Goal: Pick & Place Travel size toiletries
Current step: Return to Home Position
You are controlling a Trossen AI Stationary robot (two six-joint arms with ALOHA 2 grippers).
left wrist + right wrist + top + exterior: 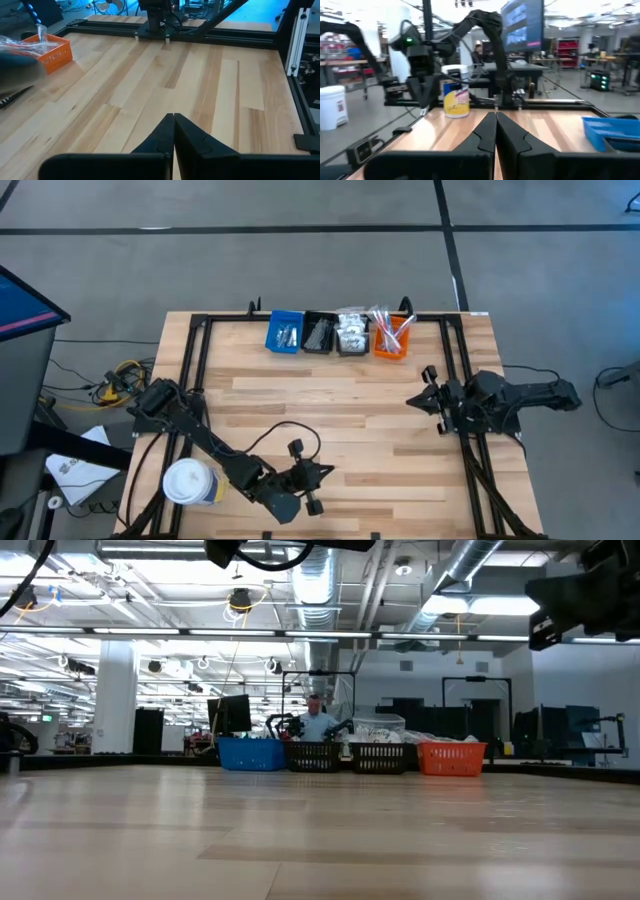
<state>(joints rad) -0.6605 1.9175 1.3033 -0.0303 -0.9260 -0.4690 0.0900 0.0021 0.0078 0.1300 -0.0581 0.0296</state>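
The travel size toiletries lie in four small bins in a row at the table's far edge: white sachets in the blue bin point(285, 332), black combs in the black bin point(319, 333), clear sachets in a dark bin point(352, 335), red and white sticks in the orange bin point(392, 338). My left gripper point(328, 471) hangs shut near the table's front edge, pointing toward the right side, with nothing in it point(173, 120). My right gripper point(411, 400) is shut and empty at the right side, pointing toward the left point(496, 117).
A large white tub with a yellow label point(190, 483) stands at the near left corner, beside my left arm. A black frame point(195, 370) runs along the table's left, right and far sides. Bare wood point(330, 400) lies between the two grippers and the bins.
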